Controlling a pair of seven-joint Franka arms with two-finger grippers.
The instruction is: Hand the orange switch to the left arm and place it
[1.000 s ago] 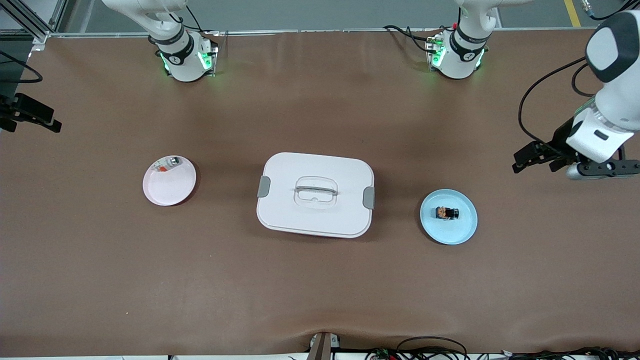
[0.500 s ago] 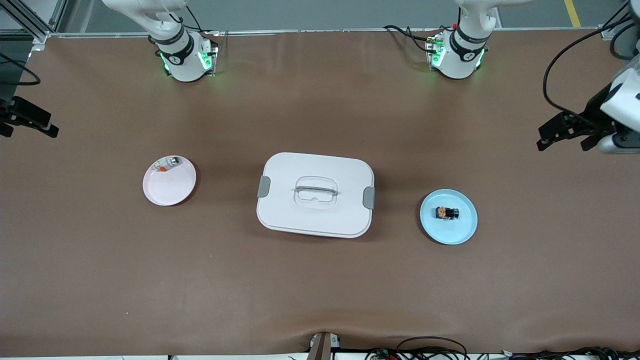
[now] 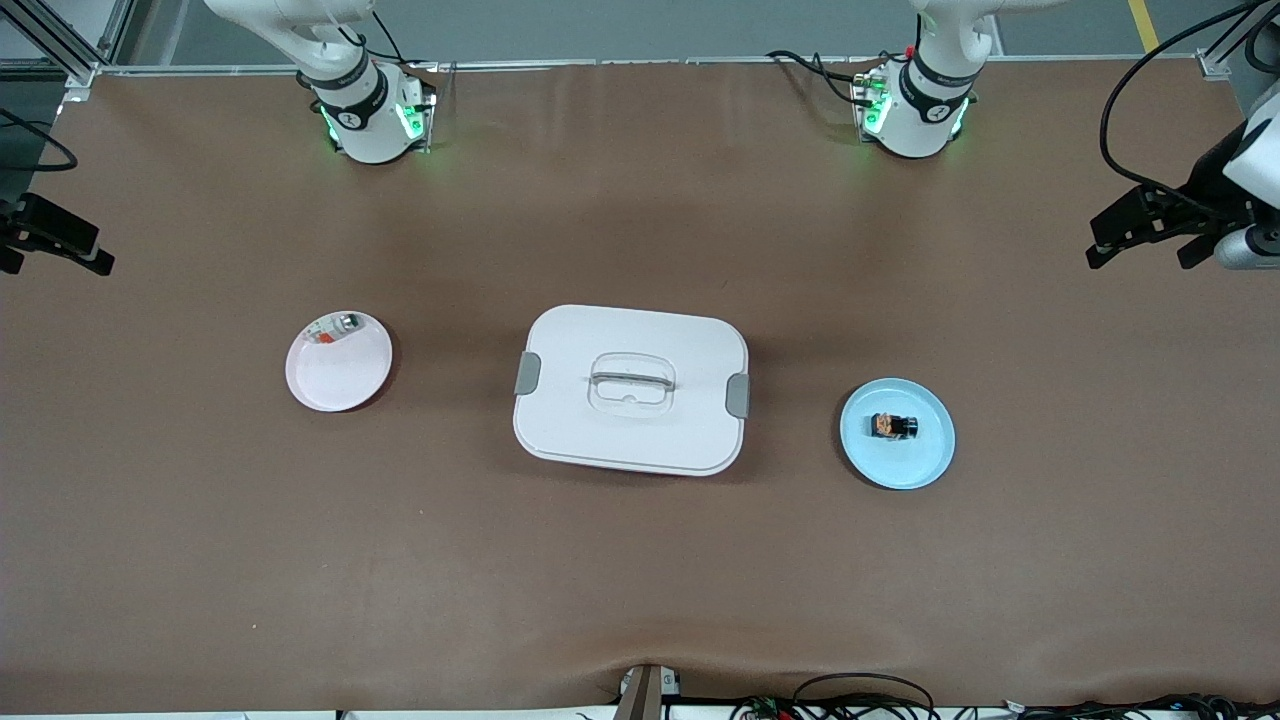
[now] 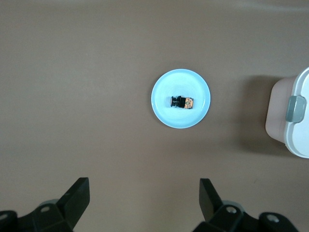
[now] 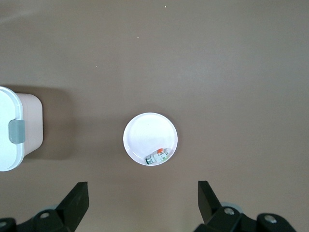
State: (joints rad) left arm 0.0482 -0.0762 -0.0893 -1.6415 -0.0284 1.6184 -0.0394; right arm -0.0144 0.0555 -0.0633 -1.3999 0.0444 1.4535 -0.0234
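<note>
Brown matting is spread over the whole table, a bit wrinkled at the edge nearest the front camera, where cables are bunched up. Grey floor is seen past the edge where the arm bases are bolted down.

The box is parked dead centre, lid on. The orange switch is laid on its side in the middle of a light-blue plate, beside the box toward the left arm's end of the table. A pink plate is set toward the right arm's end, with a small white-grey part tucked against its rim.

Loads of bare mat is left all around those three things.

The left gripper is held up over the left arm's end edge, fingers spread wide, nothing gripped. The right gripper is hung over the right arm's end edge, also spread wide and empty.
</note>
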